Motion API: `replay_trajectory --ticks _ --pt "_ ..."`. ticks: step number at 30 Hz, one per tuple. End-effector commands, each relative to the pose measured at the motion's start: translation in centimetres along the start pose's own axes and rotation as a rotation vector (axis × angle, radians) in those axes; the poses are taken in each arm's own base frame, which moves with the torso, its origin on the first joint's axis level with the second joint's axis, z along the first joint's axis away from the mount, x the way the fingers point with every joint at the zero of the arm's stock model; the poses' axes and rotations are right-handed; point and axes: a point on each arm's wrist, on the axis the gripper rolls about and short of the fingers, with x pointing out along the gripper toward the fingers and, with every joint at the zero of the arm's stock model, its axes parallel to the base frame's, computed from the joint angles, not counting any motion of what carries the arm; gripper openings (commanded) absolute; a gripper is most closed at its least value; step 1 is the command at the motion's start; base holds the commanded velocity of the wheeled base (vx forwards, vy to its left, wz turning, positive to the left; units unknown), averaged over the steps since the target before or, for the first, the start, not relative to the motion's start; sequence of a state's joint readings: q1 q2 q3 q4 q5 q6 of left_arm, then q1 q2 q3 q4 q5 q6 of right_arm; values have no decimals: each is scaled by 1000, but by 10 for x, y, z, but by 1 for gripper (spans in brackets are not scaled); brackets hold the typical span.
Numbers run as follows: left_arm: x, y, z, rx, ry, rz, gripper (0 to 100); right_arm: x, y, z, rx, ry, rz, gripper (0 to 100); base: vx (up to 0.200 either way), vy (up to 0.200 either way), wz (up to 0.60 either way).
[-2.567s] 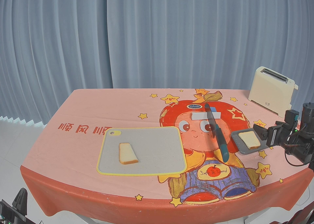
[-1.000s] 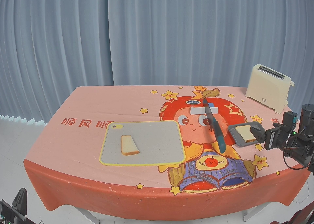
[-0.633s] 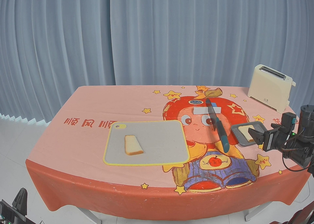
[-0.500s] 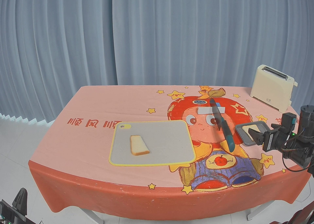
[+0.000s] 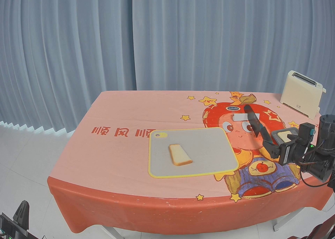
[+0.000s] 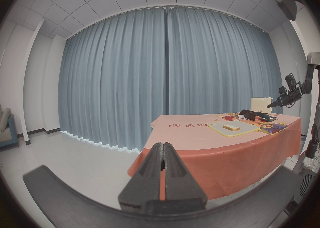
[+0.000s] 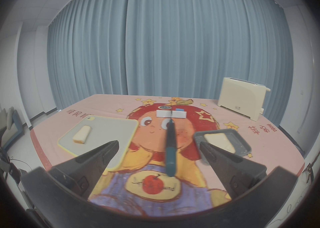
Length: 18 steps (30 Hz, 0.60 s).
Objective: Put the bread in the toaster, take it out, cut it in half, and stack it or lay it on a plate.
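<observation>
One bread half (image 5: 180, 155) lies flat on the grey, yellow-edged cutting board (image 5: 213, 143). The other bread half (image 5: 285, 135) rests on a grey plate (image 5: 279, 133) at the right, partly hidden by my right arm. My right gripper (image 5: 270, 146) hovers open and empty just in front of that plate, beside the teal-handled knife (image 5: 256, 127). From the right wrist, the open gripper (image 7: 158, 144) frames the knife (image 7: 170, 147), with the plate (image 7: 241, 142) and its bread (image 7: 219, 142) to one side. The toaster (image 5: 303, 93) stands at the far right corner. My left gripper (image 6: 162, 175) is shut, low and well off the table.
The table wears a pink cartoon-print cloth (image 5: 125, 152). Two small white and blue blocks (image 5: 244, 116) prop up the knife blade. Blue curtains hang behind. White floor (image 6: 83, 172) lies open around the table's left side.
The head camera has moved, so the whole table now sits farther right in the picture. My right gripper has come away from the plate's right edge and now overlaps its front.
</observation>
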<state>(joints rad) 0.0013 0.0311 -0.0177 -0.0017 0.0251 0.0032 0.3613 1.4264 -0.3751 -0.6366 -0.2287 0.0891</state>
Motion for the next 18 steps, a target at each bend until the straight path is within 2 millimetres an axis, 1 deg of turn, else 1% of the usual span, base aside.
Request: replay_trajectory --ticks 1,2,7,14,18 --pt "1 0 -5 0 17 1 0 -2 4 -1 -6 -1 15 100 0 200 0" --pt "1 0 -5 0 17 0 0 -2 4 -1 -7 -1 16 100 0 200 0" --pt "1 0 -5 0 17 1 0 -1 4 -2 -9 3 19 100 0 0 0" --pt "1 0 -5 0 17 1 0 -4 11 -2 -17 0 47 100 0 0 0" --pt "1 0 -5 0 17 1 0 -5 14 -6 -27 12 62 100 0 0 0"
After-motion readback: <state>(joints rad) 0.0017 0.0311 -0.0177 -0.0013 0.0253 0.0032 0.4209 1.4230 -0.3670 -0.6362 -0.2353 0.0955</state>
